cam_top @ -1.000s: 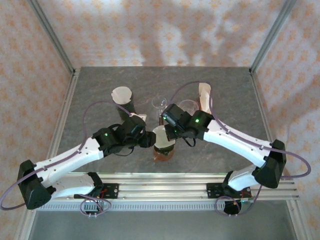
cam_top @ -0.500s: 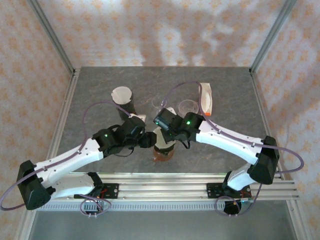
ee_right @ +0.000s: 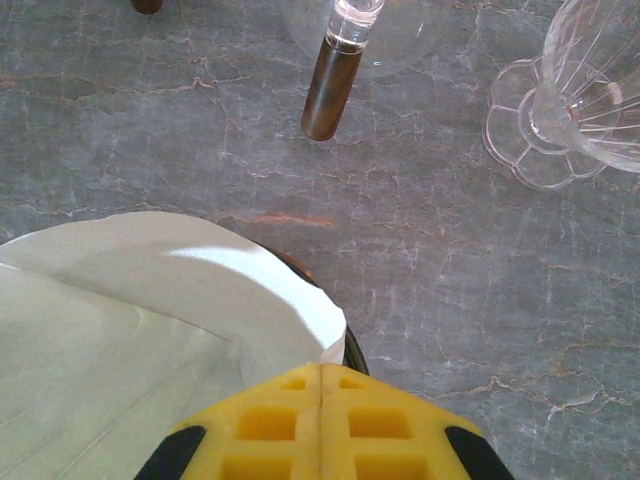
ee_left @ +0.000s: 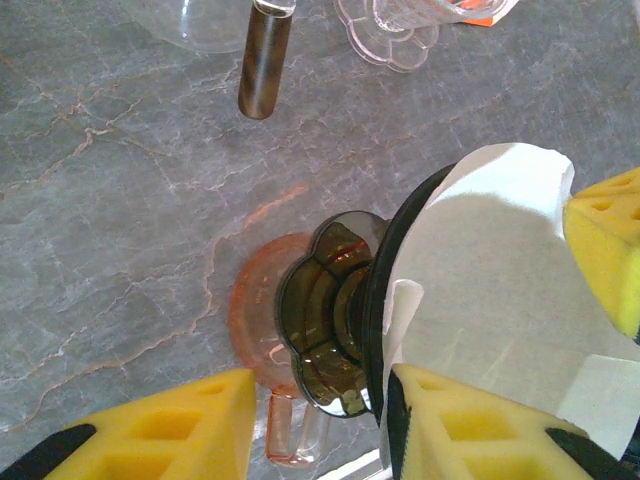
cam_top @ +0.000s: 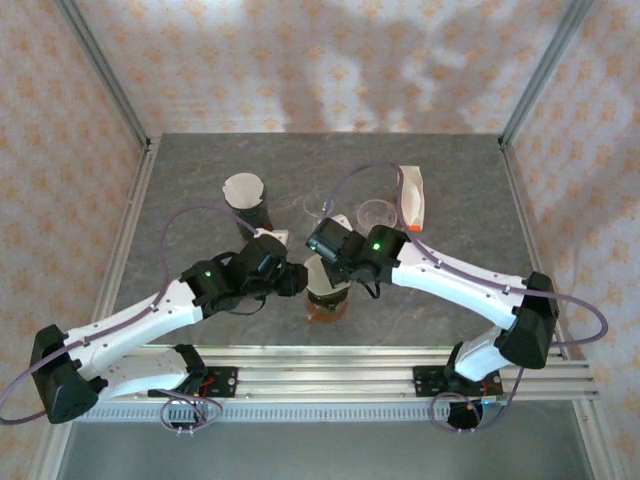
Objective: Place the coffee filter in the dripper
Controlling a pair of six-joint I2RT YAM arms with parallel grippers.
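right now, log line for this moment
white paper coffee filter: in brown plastic dripper | left hand: open by dripper | right hand: shut at filter rim

Two arms bent inward at the elbows, grippers nearly met.
The left gripper (cam_top: pixel 294 281) is held with its yellow pads (ee_left: pixel 165 428) parted, a clear gap shown between them. The right gripper (cam_top: pixel 320 260) is tilted downward, its pads (ee_right: pixel 270 420) pressed flat together. One right pad is seen just ahead of the left gripper's right finger.
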